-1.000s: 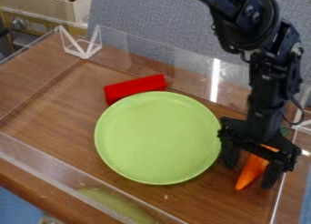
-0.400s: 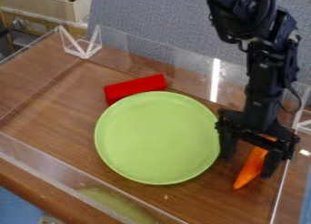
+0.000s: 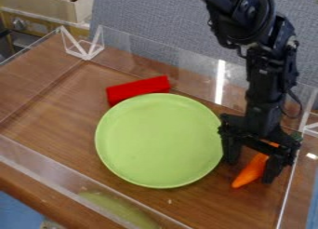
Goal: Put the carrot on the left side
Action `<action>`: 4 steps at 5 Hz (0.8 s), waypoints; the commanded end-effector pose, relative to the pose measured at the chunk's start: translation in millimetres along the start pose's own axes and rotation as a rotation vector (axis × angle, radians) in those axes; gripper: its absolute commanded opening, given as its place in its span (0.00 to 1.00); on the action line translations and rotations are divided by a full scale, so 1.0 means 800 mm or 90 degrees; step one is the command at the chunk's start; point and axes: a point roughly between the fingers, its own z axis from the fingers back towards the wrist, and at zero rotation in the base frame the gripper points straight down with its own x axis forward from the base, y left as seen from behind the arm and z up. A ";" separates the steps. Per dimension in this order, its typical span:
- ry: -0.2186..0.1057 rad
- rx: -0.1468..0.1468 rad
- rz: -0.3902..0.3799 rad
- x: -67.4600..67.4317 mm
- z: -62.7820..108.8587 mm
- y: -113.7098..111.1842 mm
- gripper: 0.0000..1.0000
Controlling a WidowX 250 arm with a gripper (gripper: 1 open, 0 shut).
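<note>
Gripper [image 3: 259, 162] open astride small orange tapered carrot [image 3: 250, 174]

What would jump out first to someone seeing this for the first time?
The big lime green plate in the middle of the wooden table dominates. Right of it, the black gripper points straight down, open, straddling the orange carrot near the table's right edge. A red block lies just behind the plate.

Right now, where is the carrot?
In the camera view the carrot lies at lower right on the table, just right of the green plate, between the open gripper's fingers.
</note>
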 end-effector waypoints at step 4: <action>-0.021 -0.004 -0.045 0.000 0.010 -0.003 0.00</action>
